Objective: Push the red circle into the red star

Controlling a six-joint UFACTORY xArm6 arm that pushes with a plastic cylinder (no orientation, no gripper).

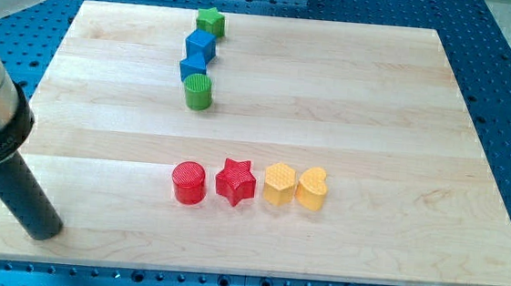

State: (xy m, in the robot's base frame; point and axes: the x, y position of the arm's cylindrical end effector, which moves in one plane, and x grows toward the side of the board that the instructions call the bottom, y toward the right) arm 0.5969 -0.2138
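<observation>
While my tip rests on the wooden board near the view's bottom left corner, it touches no block and stands well apart from the row it has to work on. Being a bare rod, it has nothing to open or close; it simply stands free, pressing on nothing.

Further up the board, about midway across, sits a row of four blocks. The red circle is at the row's left end, and the red star is just beside it on the view's right. A thin strip of wood seems to show between them, so I judge they are very near but not yet pressed together. Right of the star come the yellow hexagon and the yellow heart, which look to be touching each other.

So the push is hardly begun: the tip must first travel right to reach the circle's left side, then nudge it a short way rightward into the star.

Farthest off, near the view's top, stand the green cylinder, a blue cube, a blue triangle and the green star, all clear of the job.
</observation>
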